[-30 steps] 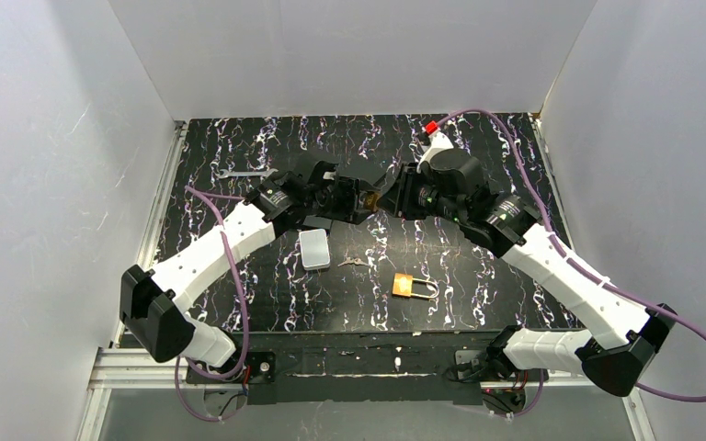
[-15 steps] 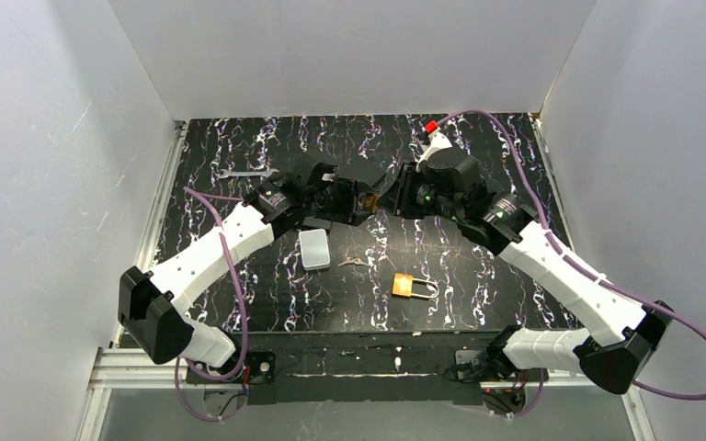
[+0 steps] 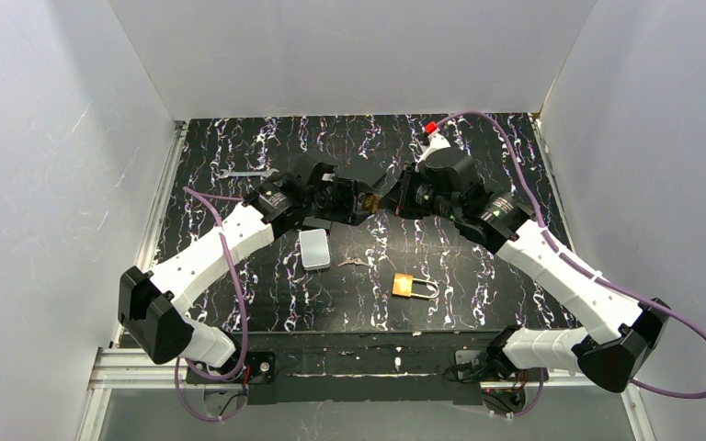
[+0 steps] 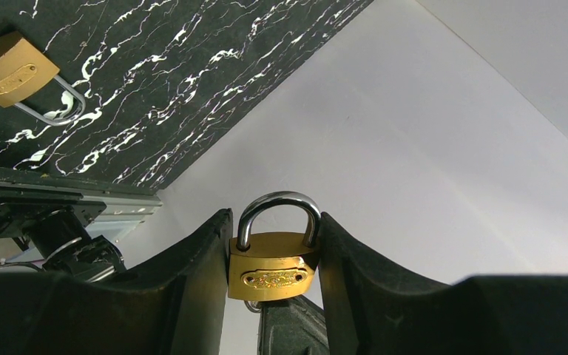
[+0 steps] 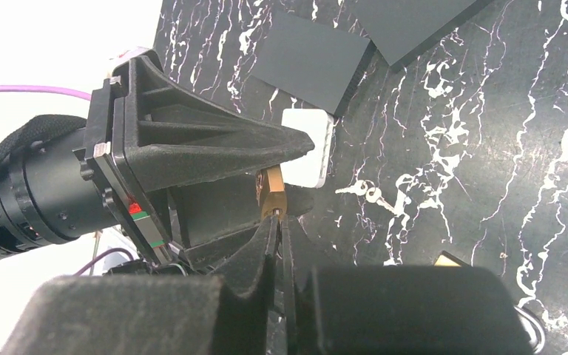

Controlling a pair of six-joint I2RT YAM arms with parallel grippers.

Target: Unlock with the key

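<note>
Left gripper (image 4: 274, 218): clamped on the body of a brass padlock (image 4: 272, 272), which is held above the marbled table (image 3: 221, 147) with its shackle seated and pointing past the fingertips. Right gripper (image 5: 278, 222): fingers pressed to a thin slit, tips set against the padlock's underside; a key between them cannot be confirmed. Second padlock (image 3: 412, 286) and loose keys (image 3: 351, 263): laid on the table, just apart.

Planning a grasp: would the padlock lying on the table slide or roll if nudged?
Lying flat, that padlock probably slides rather than rolls. Its brass-coloured body looks like solid metal, so likely rigid and heavy for its size.
</note>
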